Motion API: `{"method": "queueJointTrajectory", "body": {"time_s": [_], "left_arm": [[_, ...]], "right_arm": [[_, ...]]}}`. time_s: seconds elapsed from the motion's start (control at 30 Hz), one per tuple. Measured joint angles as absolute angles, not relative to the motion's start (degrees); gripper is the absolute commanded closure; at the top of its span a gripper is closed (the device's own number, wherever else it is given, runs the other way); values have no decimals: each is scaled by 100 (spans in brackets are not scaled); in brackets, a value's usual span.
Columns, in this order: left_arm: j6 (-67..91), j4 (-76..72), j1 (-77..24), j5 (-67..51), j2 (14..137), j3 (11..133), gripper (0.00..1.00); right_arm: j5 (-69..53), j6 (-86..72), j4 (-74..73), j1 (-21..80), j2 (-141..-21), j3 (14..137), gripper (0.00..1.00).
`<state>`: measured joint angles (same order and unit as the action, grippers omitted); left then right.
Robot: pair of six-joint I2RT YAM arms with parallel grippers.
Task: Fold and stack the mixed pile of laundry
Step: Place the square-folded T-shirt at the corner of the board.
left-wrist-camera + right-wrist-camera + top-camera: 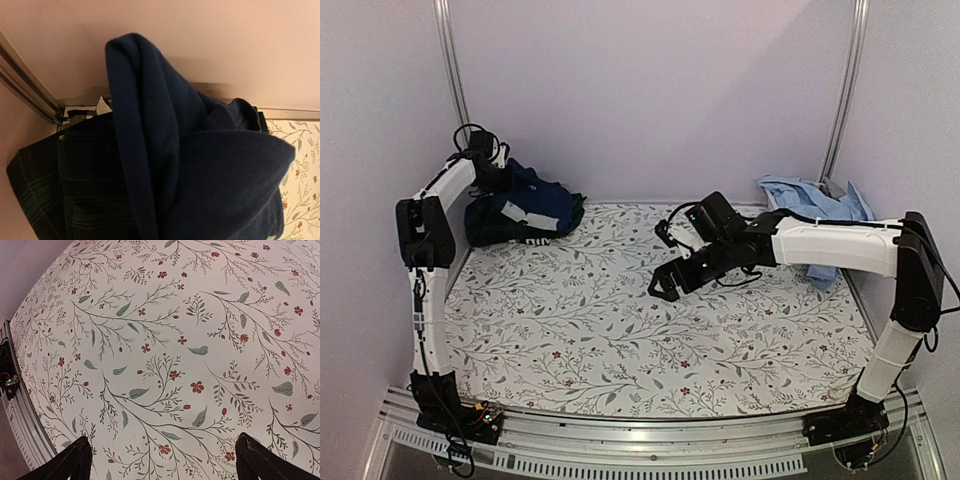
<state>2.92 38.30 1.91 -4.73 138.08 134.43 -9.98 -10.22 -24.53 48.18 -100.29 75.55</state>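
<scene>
The left claw (488, 165) is held shut at the far left corner of the desk. A fold of the navy T-shirt (150, 125) is seen drawn up into a peak towards its camera, so the cloth is judged to be pinched there for laying down on the dark green plaid piece (70, 190) lying beneath it. The tips of that claw are hidden by the cloth. The right claw (162, 445) is spread wide and poised over the middle of the floral sheet (620, 340) with nothing between its tips, presumably waiting there while the shirt is laid on the stack. The light blue shirts (815, 200) are heaped, unfolded, in the far right corner.
</scene>
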Motion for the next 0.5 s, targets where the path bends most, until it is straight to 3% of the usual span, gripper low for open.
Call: {"method": "queueJointTrajectory", "body": {"time_s": [0.17, 0.37, 0.5], "left_arm": [[239, 3704, 521, -622, 14158, 13406, 95], [248, 3507, 755, -801, 14365, 13395, 58], [486, 3385, 1028, -1094, 14431, 13395, 50]], "right_arm": [[-998, -1098, -2661, 4818, -10167, 7752, 1], [-1000, -1234, -2827, 4818, -10274, 7856, 1], [-1000, -1326, -2915, 4818, -10331, 7926, 1]]}}
